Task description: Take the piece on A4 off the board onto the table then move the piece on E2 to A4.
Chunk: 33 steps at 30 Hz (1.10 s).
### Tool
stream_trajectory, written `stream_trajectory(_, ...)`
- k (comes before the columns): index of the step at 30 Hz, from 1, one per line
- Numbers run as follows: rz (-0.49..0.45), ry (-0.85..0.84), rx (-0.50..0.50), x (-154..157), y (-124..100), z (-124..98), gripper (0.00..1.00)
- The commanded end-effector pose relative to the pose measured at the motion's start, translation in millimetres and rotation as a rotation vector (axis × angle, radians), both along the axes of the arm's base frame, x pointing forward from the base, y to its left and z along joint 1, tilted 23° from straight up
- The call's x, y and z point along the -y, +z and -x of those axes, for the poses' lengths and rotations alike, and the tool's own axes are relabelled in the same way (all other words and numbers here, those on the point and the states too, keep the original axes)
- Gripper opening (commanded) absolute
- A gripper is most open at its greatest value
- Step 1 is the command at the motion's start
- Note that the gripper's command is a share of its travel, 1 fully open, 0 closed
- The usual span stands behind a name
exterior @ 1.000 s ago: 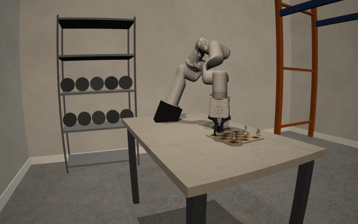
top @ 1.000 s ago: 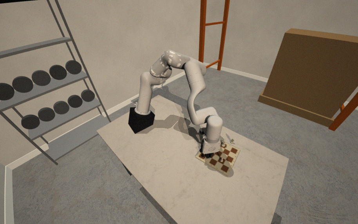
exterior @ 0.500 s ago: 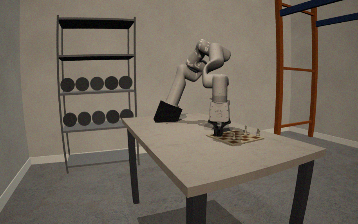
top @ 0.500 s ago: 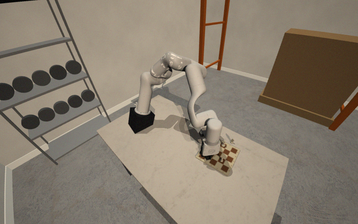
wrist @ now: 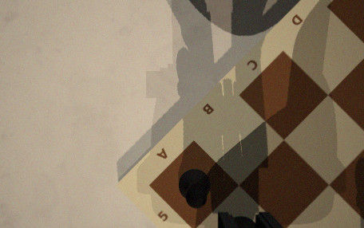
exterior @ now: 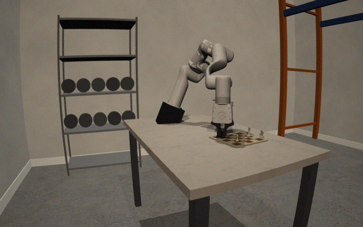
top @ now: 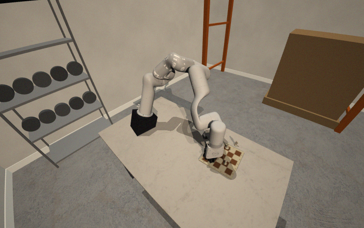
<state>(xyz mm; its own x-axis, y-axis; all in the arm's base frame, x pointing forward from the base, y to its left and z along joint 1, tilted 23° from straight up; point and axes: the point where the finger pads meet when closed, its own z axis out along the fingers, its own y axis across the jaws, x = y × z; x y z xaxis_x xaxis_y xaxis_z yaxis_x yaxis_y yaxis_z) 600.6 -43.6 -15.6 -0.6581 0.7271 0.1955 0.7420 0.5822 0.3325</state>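
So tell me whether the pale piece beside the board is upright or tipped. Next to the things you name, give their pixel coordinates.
Upright: the pale piece (top: 236, 144) (exterior: 261, 133) stands on its base, head up, beside the board (top: 228, 171) (exterior: 236, 143) (wrist: 284, 185).

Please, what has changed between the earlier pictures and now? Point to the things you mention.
The white gripper with black fingers (top: 211, 159) (exterior: 221, 135) moved down to the chessboard (top: 228, 171) (exterior: 236, 145) (wrist: 227, 93). It is now shut on a dark chess piece (wrist: 244, 222); the exact moment of closing is unclear. The small pale pawn (top: 225, 162) (exterior: 237, 138) and the tall pale piece (exterior: 248, 131) stayed in place.
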Motion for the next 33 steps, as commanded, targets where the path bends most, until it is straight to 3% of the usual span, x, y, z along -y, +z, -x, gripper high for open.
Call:
stream_trajectory(1,0.001,-0.001,0.004,0.9,2.1,-1.6,0.0)
stream_trajectory(33,0.001,-0.001,0.004,-0.2,-0.9,-2.0,0.0)
